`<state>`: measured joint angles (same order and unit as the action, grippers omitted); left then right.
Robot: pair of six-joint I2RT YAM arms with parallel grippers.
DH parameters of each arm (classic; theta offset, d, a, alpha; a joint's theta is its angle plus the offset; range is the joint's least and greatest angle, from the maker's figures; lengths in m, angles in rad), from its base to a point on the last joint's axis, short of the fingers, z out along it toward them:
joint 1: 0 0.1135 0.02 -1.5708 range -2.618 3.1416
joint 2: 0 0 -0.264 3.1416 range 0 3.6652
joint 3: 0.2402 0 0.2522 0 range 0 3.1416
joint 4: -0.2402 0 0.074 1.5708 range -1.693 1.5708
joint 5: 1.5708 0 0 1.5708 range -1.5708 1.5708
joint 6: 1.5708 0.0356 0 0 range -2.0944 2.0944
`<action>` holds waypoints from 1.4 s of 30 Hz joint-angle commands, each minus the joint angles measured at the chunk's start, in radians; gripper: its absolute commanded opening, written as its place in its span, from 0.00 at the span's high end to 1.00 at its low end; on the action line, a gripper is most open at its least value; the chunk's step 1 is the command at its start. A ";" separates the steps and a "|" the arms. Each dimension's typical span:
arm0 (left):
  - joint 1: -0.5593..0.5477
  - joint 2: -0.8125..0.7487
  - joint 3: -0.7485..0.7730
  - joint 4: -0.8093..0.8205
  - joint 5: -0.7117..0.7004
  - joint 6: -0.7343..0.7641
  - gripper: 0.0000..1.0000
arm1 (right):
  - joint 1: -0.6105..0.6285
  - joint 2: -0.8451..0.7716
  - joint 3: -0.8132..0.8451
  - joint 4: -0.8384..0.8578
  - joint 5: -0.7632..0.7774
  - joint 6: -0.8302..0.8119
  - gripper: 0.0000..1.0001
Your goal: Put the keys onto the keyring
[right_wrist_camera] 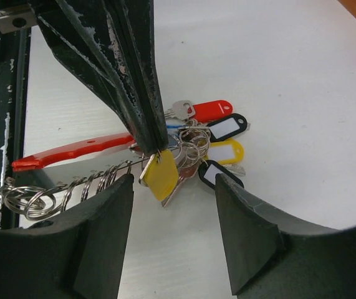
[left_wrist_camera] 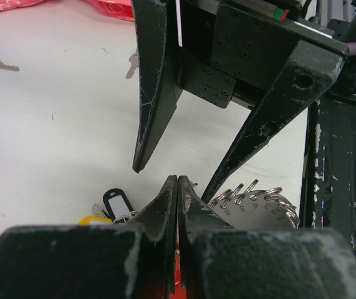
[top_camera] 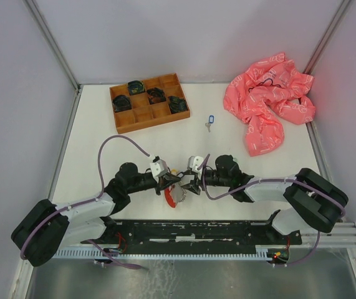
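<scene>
My left gripper (top_camera: 173,182) is shut on the keyring (right_wrist_camera: 187,140), pinching the edge of the numbered plate, above the key bunch. A yellow tag (right_wrist_camera: 160,174) hangs just under its tips, and the red plastic strip (right_wrist_camera: 72,149) runs off to the side. Keys with red (right_wrist_camera: 212,111), black (right_wrist_camera: 229,128) and yellow (right_wrist_camera: 224,151) tags fan out on the table. My right gripper (right_wrist_camera: 173,180) faces the bunch, open and empty, its fingers (left_wrist_camera: 153,93) on either side of the left tips. One blue-tagged key (top_camera: 211,118) lies alone farther back.
A silvery numbered plate (left_wrist_camera: 262,208) carrying several split rings is held up beside the bunch. At the back left stands a wooden compartment tray (top_camera: 159,112) with dark items. A pink cloth (top_camera: 268,103) is heaped at the back right. The black base rail (top_camera: 196,230) runs along the near edge.
</scene>
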<state>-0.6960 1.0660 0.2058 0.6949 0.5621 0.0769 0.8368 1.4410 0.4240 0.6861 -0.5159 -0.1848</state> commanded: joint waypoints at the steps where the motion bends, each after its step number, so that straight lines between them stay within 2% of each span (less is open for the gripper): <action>1: 0.003 -0.020 -0.003 0.090 -0.027 -0.068 0.97 | 0.021 0.009 -0.003 0.115 0.065 -0.024 0.39; 12: 0.003 -0.027 -0.004 0.073 -0.036 -0.094 0.97 | 0.041 -0.046 0.013 0.033 0.108 -0.086 0.65; 18: 0.003 -0.038 0.005 0.042 -0.034 -0.102 0.97 | 0.054 -0.051 0.001 0.049 0.164 -0.119 0.75; 20: 0.002 -0.041 0.009 0.037 -0.033 -0.108 0.97 | 0.057 -0.048 0.001 0.066 0.155 -0.117 0.75; 25: 0.003 -0.033 0.016 0.037 -0.028 -0.118 0.97 | 0.066 -0.034 0.012 0.093 0.126 -0.104 0.68; 32: 0.003 -0.011 0.020 0.038 -0.025 -0.131 0.97 | 0.070 -0.035 0.025 0.110 0.120 -0.102 0.69; 42: 0.003 0.011 0.046 0.025 -0.031 -0.171 0.97 | 0.079 -0.049 0.071 0.037 0.051 -0.132 0.69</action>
<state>-0.6949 1.0710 0.2035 0.6884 0.5251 -0.0372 0.9035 1.4136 0.4332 0.6785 -0.4164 -0.2977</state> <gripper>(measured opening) 0.034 0.310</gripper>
